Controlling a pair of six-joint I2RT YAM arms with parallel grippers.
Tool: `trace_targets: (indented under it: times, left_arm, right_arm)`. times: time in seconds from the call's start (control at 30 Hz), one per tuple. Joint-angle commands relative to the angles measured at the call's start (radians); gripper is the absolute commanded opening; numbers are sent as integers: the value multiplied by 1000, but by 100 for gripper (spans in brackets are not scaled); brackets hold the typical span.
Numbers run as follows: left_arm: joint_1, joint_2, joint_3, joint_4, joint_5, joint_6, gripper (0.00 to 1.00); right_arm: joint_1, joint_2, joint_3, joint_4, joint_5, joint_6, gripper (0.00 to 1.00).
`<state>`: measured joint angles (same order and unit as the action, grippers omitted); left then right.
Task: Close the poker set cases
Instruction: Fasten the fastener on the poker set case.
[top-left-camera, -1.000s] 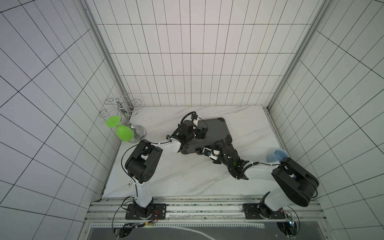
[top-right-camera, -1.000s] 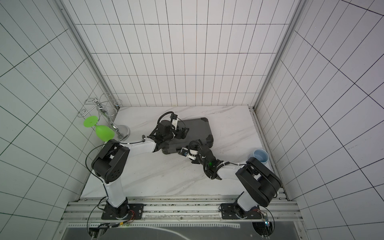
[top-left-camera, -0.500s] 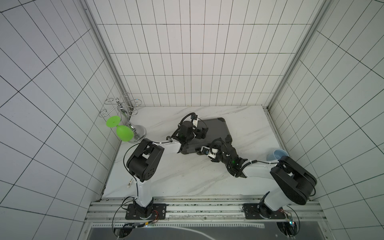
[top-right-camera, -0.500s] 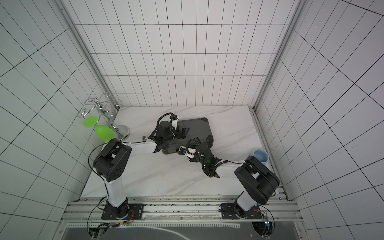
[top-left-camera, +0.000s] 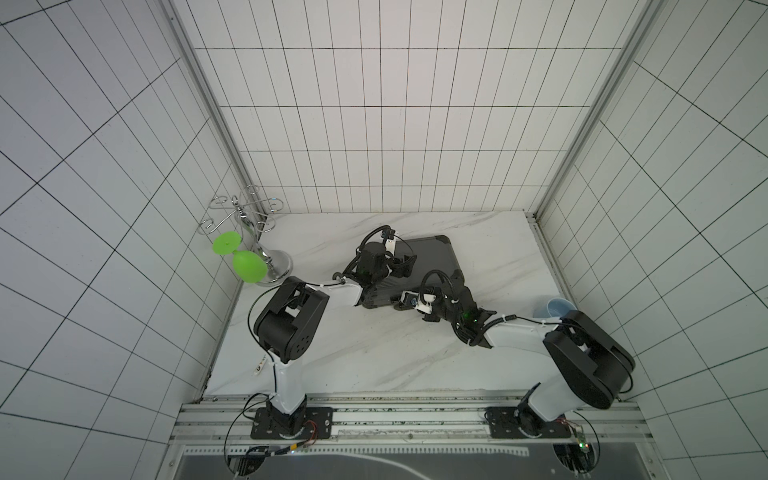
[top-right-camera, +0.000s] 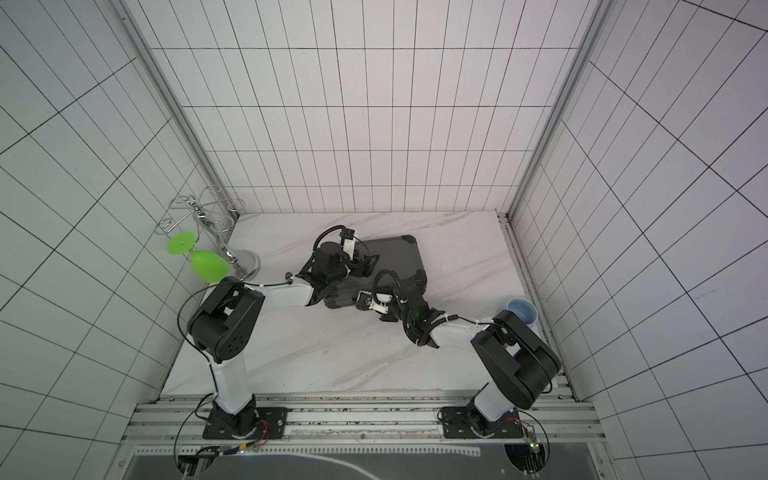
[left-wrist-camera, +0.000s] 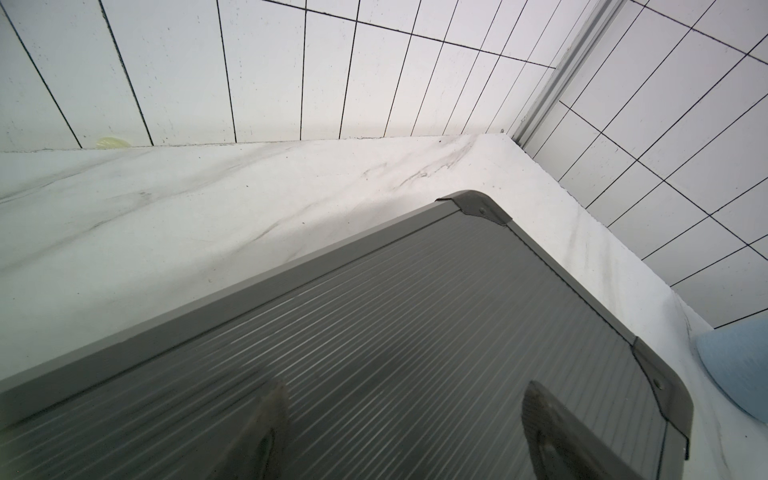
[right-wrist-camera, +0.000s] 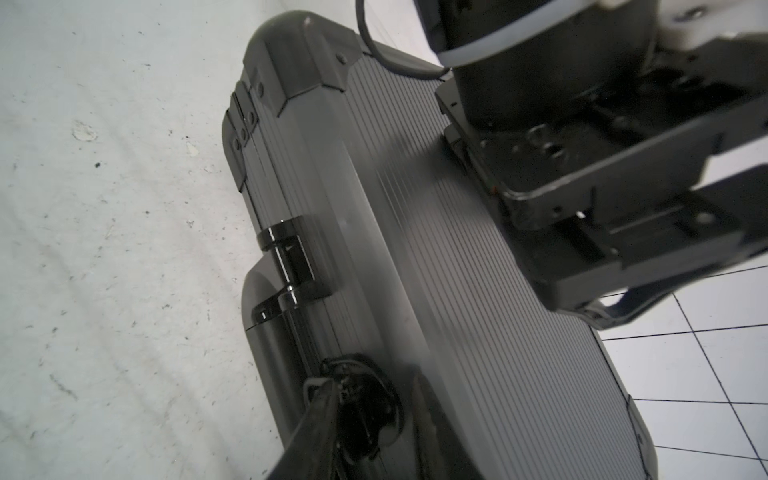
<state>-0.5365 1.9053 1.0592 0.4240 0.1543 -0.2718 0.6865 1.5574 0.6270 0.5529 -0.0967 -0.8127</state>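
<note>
The dark ribbed case (top-left-camera: 432, 257) lies flat with its lid down, mid-worktop (top-left-camera: 374, 357) and nearer the back wall, its long axis running left to right and slightly skewed, with the handle (right-wrist-camera: 266, 332) edge facing the rail. The left fingers (left-wrist-camera: 270, 415) are spread wide over the lid, holding nothing. The right fingers (right-wrist-camera: 320, 415) stand narrow either side of a front latch (right-wrist-camera: 361, 399) (whether they pinch it, I cannot tell). Bare marble lies in front; a blue cup (top-left-camera: 557, 309) sits by the right edge

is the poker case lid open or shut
Shut: the poker case lies flat, lid meeting the base along the front seam; no interior shows.
</note>
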Motion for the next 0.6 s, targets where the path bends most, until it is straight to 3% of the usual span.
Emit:
trace_targets:
  times: [0.0,0.17,0.5,0.57]
  left_arm:
    - [6,94,-62,-220,30,-55,88]
    - [6,91,-64,-217,31,-55,88]
    - [6,83,-65,-217,30,-54,88]
    - [6,83,-66,-217,31,-52,88]
  right_arm:
    - [-38,23,138,-43,26,-14,28]
    - [-49,37,165,-74,23,-25,20]
    - [-75,40,190,-87,27,-37,19]
    - [-100,38,221,-125,-3,-30,15]
